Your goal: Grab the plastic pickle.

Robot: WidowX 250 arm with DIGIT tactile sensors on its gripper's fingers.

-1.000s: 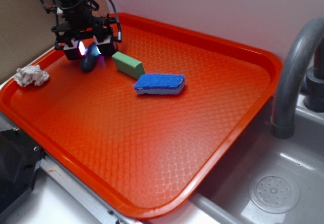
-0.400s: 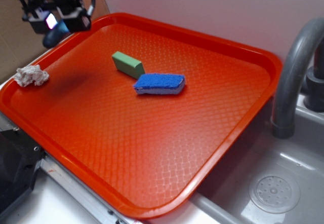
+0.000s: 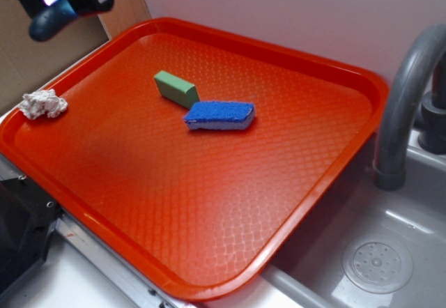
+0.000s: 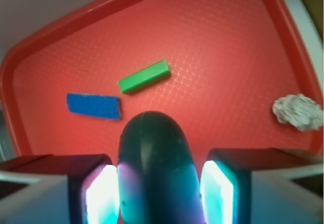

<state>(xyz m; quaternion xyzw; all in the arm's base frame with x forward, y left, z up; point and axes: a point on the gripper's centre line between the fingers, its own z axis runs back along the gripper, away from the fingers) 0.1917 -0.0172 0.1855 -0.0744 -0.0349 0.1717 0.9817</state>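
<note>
Between my two fingers I hold the plastic pickle (image 4: 154,168), and my gripper (image 4: 154,196) is closed on it from both sides. In the wrist view the lit pads (image 4: 101,196) press against its dark, smooth body, and its rounded end sticks out in front of me. In the exterior view the pickle (image 3: 47,21) hangs in the air at the top left corner, high above the tray and touching nothing but my gripper (image 3: 59,1).

Below me lies the orange tray (image 4: 243,46). On it the blue sponge (image 4: 94,106) and the green block (image 4: 144,76) lie close together near the middle. From the exterior view the sponge (image 3: 219,115) seems to touch one end of the green block (image 3: 176,88). A crumpled white wad (image 4: 297,111) rests apart from them, near the tray's edge; the exterior view shows it at the left rim (image 3: 43,104).

Beyond the tray, on its far right side, stands a grey faucet (image 3: 408,92) over a grey sink (image 3: 390,245).
</note>
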